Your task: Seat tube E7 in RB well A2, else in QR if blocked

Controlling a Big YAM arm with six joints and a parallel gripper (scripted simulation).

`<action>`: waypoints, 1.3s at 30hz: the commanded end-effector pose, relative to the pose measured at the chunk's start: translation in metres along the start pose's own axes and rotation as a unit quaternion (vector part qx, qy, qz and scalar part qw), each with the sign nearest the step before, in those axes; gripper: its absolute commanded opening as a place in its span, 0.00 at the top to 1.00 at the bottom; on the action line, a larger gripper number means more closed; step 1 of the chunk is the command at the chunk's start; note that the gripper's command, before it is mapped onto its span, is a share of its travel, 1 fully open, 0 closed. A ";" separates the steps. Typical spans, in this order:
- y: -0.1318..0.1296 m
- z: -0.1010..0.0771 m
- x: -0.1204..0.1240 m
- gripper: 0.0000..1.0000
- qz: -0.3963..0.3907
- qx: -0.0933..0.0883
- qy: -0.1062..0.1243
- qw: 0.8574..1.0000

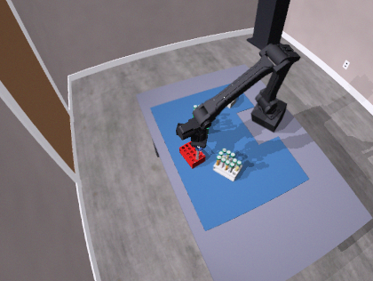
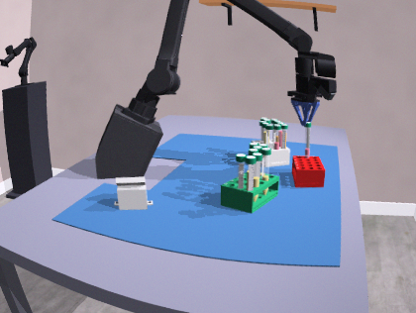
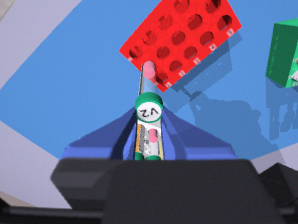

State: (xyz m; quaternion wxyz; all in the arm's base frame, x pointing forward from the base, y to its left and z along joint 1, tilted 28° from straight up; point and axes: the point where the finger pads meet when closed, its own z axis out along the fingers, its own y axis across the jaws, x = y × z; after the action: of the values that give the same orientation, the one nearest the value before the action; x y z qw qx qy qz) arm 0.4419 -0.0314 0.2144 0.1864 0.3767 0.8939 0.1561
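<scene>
While hanging above the near edge of the red quarantine rack [image 3: 181,44], gripper [image 3: 148,131] clamped narrow on a green-capped tube [image 3: 148,111], held near its top between blue fingers and pointing straight down. Pink-filled tube tip [image 3: 149,71] poised over, or just entering, an edge well of that rack; contact with the rack not discernible. Cap marking hard to read, possibly V2, seen upside down. Judged risk: tip catching a well rim if slightly off centre, tilting the tube or nudging the light rack across the blue mat [image 2: 198,218]; release before the tip reaches the rack floor leaving the tube standing proud or leaning. Further out, white destination rack [image 2: 280,156] with several seated tubes just beside the red one, green source rack [image 2: 248,194] nearer the exterior camera, and a grey box [image 2: 132,193], probably the DONE button, well apart towards the arm base [image 2: 127,149].
</scene>
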 end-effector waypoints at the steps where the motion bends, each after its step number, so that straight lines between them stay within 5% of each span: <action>1: 0.002 0.008 0.002 1.00 0.000 -0.001 -0.001 1.000; 39: -0.001 0.009 -0.002 1.00 0.002 -0.001 -0.004 1.000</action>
State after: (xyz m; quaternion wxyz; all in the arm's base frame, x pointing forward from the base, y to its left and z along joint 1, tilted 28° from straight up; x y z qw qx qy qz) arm 0.4436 -0.0307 0.2104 0.1858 0.3764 0.8941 0.1560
